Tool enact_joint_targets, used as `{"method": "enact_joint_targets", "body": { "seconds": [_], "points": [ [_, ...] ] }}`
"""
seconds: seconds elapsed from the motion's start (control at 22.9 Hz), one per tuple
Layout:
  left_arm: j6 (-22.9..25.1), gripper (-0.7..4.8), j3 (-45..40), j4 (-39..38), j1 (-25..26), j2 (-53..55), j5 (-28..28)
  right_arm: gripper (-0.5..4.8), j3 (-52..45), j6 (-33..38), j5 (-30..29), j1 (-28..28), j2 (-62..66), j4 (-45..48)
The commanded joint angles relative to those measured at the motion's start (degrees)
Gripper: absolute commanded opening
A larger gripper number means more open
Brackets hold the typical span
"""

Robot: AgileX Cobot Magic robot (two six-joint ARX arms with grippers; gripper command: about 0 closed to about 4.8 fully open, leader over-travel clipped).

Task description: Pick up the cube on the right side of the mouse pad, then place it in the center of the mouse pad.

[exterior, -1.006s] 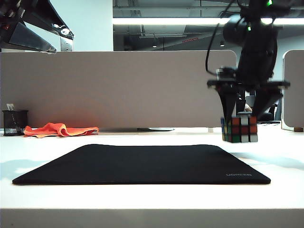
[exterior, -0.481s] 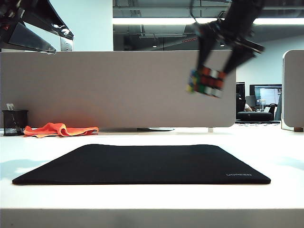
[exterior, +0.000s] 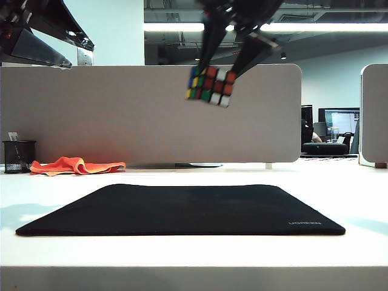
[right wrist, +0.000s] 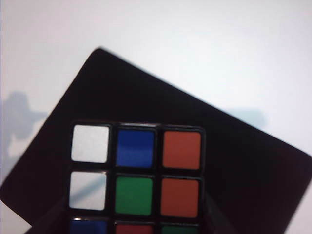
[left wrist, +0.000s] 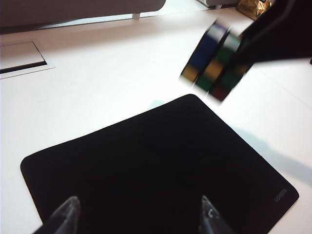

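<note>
Overhead: 1 cube (exterior: pixel 210 85), tilted, clamped between the right gripper's (exterior: pixel 212 73) 2 fingers, high above 1 mouse pad (exterior: pixel 182 209). Left gripper (left wrist: pixel 139 217) at 10 o'clock, jaws spread wide, empty. 1 orange cloth (exterior: pixel 76 165) at 9 o'clock.

You can read only one piece of lettering here — small grey "UGREEN" on the mouse pad (exterior: pixel 182 209), at its near right corner in the exterior view. In the left wrist view the same corner of the mouse pad (left wrist: pixel 161 170) carries a small grey mark, but it is too small for you to make out. The cube (exterior: pixel 210 85) shows plain coloured stickers with no print — nothing else in your views bears readable text.
</note>
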Motion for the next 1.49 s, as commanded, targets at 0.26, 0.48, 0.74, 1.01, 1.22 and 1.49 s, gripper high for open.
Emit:
{"method": "enact_joint_targets", "body": {
  "seconds": [0.26, 0.48, 0.74, 1.01, 1.22, 1.49],
  "points": [
    [0.20, 3.13, 0.50, 0.70, -0.04, -0.13, 0.28, 2.29, 0.07, -5.35, 7.82, 5.84, 8.61, 0.52],
    [0.20, 3.13, 0.50, 0.68, -0.04, -0.13, 0.31, 2.29, 0.04, -3.91, 7.78, 6.32, 13.18, -1.55],
    [0.22, 3.10, 0.50, 0.68, -0.02, -0.13, 0.26, 3.01, 0.07, -1.03, 7.76, 6.29, 13.66, 1.86],
    [0.22, 3.10, 0.50, 0.68, -0.02, -0.13, 0.28, 3.98, 0.07, -1.03, 7.78, 6.29, 13.68, 0.79],
    [0.22, 3.10, 0.50, 0.70, -0.02, -0.13, 0.28, 1.97, 0.11, -0.17, 8.46, 5.75, 9.79, -0.48],
    [0.17, 2.94, 0.50, 0.59, 0.04, -0.15, 0.09, 0.63, 0.07, -2.08, 15.65, 0.72, -1.60, 1.14]
  ]
}}
